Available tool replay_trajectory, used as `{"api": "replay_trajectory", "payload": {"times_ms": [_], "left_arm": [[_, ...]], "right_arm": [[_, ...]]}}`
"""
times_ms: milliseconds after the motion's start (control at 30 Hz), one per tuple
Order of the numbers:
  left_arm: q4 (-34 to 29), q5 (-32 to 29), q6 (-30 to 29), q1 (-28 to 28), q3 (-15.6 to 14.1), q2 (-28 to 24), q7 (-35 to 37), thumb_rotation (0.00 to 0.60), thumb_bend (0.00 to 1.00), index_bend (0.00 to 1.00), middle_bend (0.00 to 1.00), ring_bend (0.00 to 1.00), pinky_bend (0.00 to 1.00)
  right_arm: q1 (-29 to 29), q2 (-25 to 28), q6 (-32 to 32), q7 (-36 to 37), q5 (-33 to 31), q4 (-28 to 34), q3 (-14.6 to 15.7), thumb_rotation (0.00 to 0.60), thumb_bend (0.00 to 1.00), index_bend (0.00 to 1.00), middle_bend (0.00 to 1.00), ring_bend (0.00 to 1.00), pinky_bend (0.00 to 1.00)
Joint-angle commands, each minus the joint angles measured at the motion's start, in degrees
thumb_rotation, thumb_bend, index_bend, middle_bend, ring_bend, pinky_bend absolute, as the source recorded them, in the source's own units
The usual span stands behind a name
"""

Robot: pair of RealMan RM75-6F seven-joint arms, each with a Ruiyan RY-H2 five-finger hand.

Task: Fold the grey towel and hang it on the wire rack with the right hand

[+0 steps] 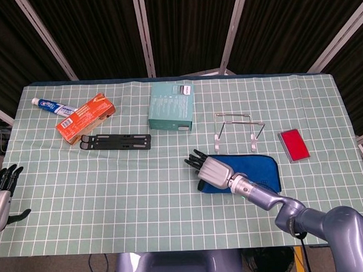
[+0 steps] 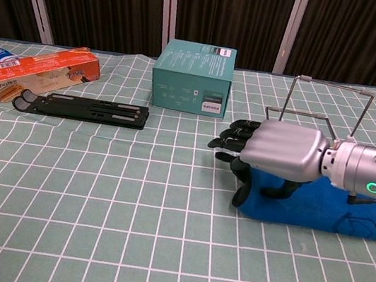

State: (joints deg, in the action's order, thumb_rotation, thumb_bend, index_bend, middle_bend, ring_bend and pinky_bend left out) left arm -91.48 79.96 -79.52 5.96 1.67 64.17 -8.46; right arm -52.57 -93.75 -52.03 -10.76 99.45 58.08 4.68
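Note:
The towel [image 1: 261,170] looks dark blue and lies flat as a folded rectangle on the checked cloth, right of centre. It also shows in the chest view [image 2: 337,218]. Just behind it stands the wire rack [image 1: 238,129], with nothing on it, upright in the chest view [image 2: 327,99]. My right hand [image 1: 211,169] lies over the towel's left end, fingers stretched left past the edge and apart. In the chest view the right hand [image 2: 279,152] has its thumb bent down at the towel's left edge. My left hand [image 1: 2,199] hangs off the table's left edge, fingers apart, holding nothing.
A teal box [image 1: 172,105] stands behind centre. A black folding stand [image 1: 116,142] lies left of centre, with an orange carton [image 1: 85,118] and a toothpaste tube [image 1: 54,107] behind it. A red card [image 1: 293,145] lies to the right of the rack.

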Motion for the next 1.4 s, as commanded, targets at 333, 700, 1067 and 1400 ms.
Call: {"api": "replay_trajectory", "payload": {"times_ms": [333,700,1067,1400], "left_arm": [[0.0,0.1,-0.1,0.0,-0.1,0.0,0.0,0.600,0.00,0.00,0.00,0.00,0.00],[-0.4,0.7,-0.2,-0.1,-0.2,-0.5,1.2,0.600,0.00,0.00,0.00,0.00,0.00],[-1.4,2.3,-1.2,-0.4,-0.5,-1.7,3.1,0.600,0.00,0.00,0.00,0.00,0.00],[-2.3,3.0,-2.4,-0.9,-0.4,-2.9,5.1,0.600,0.00,0.00,0.00,0.00,0.00]], "right_arm": [[0.8,0.2,-1.7,1.6,0.5,-0.6,0.4,0.600,0.37,0.67,0.01,0.00,0.00],[3.1,5.1,-8.7,4.3,-0.5,5.3,-1.8,0.600,0.38,0.73,0.02,0.00,0.00],[6.0,15.9,-13.6,3.4,-6.4,18.7,-8.0,0.600,0.37,0.74,0.04,0.00,0.00],[9.5,23.1,-18.8,2.2,-14.1,29.5,-15.0,0.600,0.40,0.76,0.05,0.00,0.00]]}}
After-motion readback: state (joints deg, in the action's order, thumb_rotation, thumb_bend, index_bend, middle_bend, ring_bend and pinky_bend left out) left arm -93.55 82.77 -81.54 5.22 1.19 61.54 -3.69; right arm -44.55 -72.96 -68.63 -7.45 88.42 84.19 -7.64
